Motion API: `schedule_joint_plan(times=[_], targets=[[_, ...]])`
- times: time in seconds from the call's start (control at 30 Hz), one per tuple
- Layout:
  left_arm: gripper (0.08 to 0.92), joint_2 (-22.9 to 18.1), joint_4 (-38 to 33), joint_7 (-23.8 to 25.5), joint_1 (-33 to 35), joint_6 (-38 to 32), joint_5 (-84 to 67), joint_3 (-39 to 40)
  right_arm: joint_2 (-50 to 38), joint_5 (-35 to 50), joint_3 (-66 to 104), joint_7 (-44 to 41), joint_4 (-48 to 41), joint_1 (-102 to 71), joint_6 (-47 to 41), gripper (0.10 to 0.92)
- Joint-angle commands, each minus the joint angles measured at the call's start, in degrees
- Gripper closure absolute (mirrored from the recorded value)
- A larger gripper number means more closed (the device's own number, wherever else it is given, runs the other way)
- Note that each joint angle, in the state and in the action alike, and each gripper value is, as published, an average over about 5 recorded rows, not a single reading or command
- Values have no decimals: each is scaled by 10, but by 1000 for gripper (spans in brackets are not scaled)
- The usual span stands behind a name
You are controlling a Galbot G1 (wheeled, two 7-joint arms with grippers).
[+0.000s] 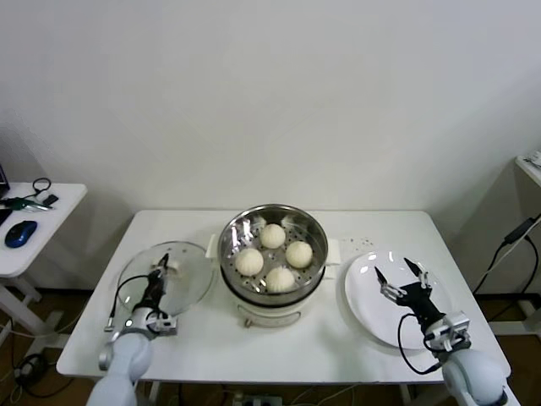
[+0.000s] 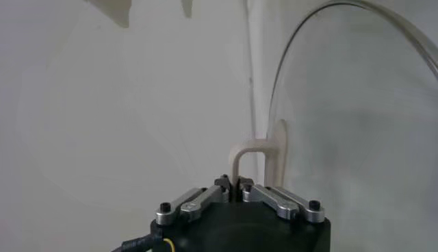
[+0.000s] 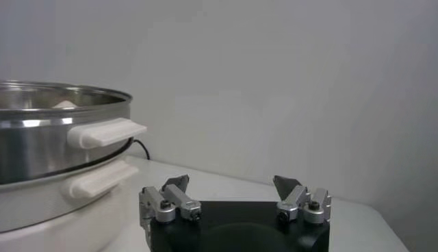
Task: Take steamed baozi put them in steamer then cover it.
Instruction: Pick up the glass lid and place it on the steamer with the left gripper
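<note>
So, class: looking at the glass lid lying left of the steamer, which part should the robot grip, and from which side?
Grip the cream handle at the centre of the cover, coming from the near side. The lid lies flat on the table with the handle standing up as a raised arch; the glass dome is smooth and wide, offering no other purchase. The left hand is already shut on that handle.

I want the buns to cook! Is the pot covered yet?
Not yet. The steamer is open with four baozi showing; the left hand grips the cover beside it.
</note>
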Motion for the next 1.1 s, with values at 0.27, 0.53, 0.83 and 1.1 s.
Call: schedule_joint_plan(times=[0.27,0.53,0.83,1.1], targets=[[855,30,-235,0,123,72,-83,-16,-20,3,5,3,3,4,1,203],[855,55,-365,2,203,186,-80,-9,-36,4,1,10,3,11,-2,203],[855,93,-434,28,221,273,-84,18,-41,6,-15,12,-4,29,-3,203],[855,146,-481,112,136,386,-84,160,-40,1,-43,26,-15,54,-3,203]])
